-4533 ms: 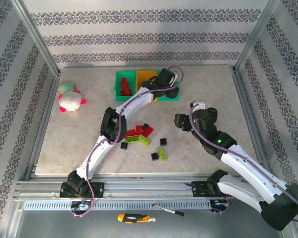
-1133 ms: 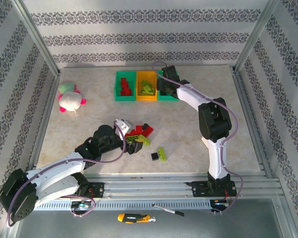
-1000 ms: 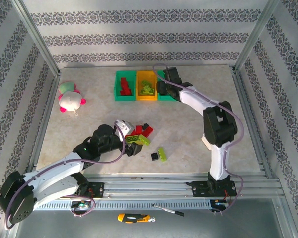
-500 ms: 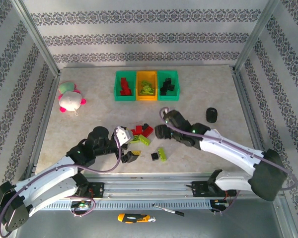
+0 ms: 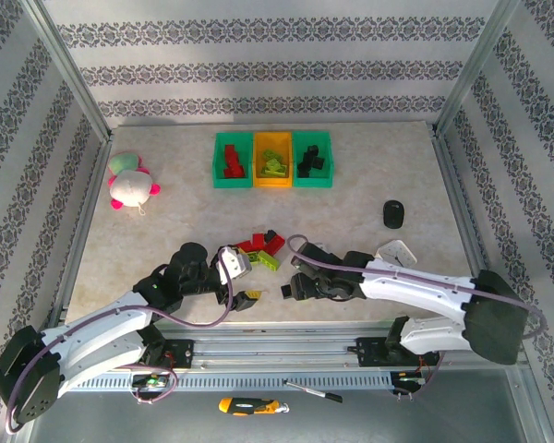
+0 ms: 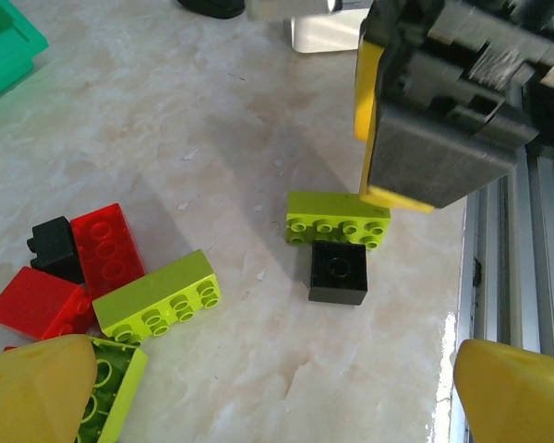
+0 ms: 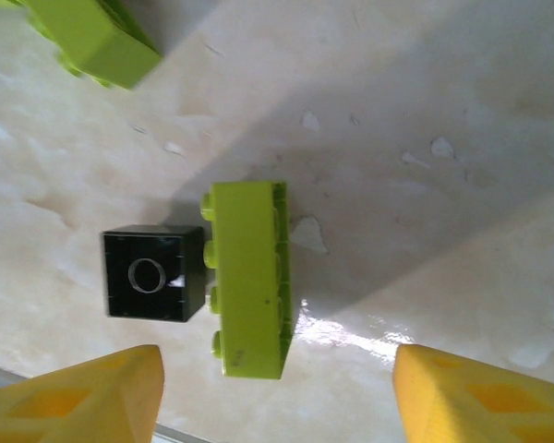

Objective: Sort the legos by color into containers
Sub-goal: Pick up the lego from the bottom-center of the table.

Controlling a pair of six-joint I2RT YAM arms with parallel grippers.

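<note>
One plush toy point(image 5: 129, 185) sits at the far left of the table point(image 5: 369, 185). The left gripper point(image 6: 277, 392) hangs low near the front edge, its two yellow fingers point(image 6: 37, 388) spread wide with nothing gripped.

Its camera takes in eight loose bricks point(image 6: 157, 295):
- three red
- three lime, one partly under the left finger
- two black

At the back stand three joined bins point(image 5: 272, 183). The left green one point(image 5: 218, 161) holds red bricks, the orange one point(image 5: 258, 161) holds lime, and the right green one point(image 5: 329, 159) holds black. How many lie in each I cannot tell.

The right gripper point(image 7: 282, 395) is down by the front edge, right of the pile. Its two fingers are well apart and hold nothing. One lime brick point(image 7: 249, 277) lies on the table in line with the gap, and one black square brick point(image 7: 152, 274) touches its studded side.

Further right are one small black oval object point(image 5: 393, 214) and, nearer the front, one white block point(image 5: 397, 251).
</note>
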